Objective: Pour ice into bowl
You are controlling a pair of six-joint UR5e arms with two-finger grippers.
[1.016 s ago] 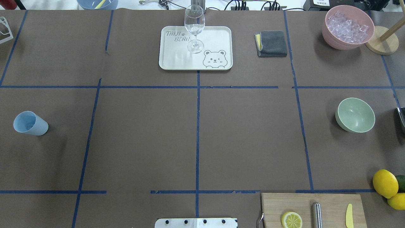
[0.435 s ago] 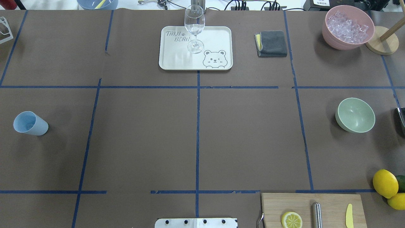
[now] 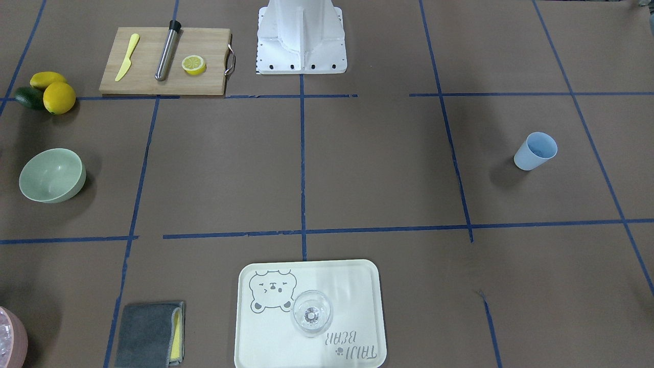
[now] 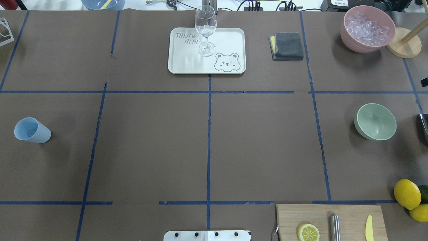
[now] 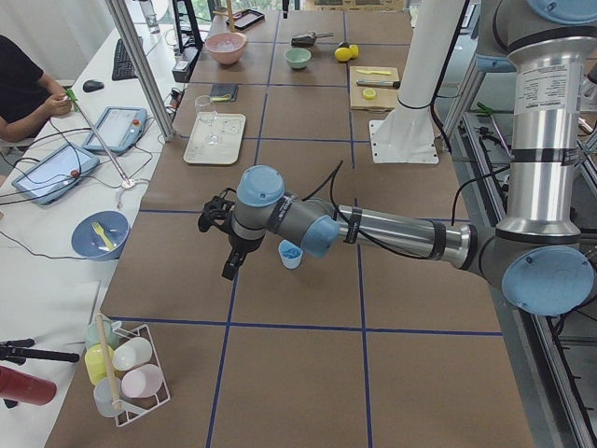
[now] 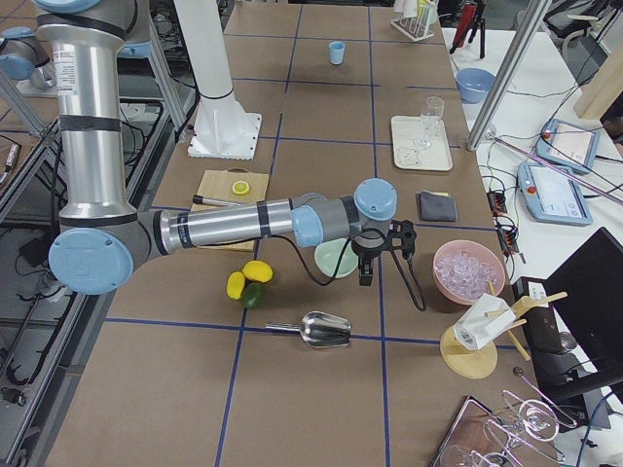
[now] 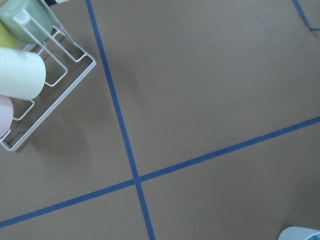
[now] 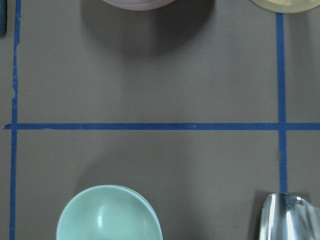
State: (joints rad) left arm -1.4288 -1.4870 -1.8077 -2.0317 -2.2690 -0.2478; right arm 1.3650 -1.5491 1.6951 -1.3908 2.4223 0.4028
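Note:
The ice [image 4: 367, 28] is a heap of small clear cubes in the pink container [image 4: 347, 35] at the far right; it also shows in the exterior right view [image 6: 467, 268]. The mint-green bowl [image 4: 375, 121] stands empty at the right, and it shows in the right wrist view [image 8: 109, 215] and the front view [image 3: 51, 175]. My right gripper [image 6: 368, 274] hangs above the table between the bowl and the pink container; it is open. My left gripper [image 5: 229, 269] hovers near the light blue cup [image 5: 290, 254]; it is open.
A metal scoop [image 8: 290, 217] lies right of the bowl. A tray [image 4: 187, 63] holds a wine glass [image 4: 205, 30]. A grey cloth [image 4: 287, 46], a wooden stand [image 4: 403, 43], lemons [image 4: 407, 193] and a cutting board [image 4: 351, 217] with a lemon slice [image 4: 308, 232] are around. A bottle rack [image 7: 40, 85] is near the left gripper.
A small dark piece has come into the overhead view at its right edge, above the mint-green bowl. Nothing on the table has moved.

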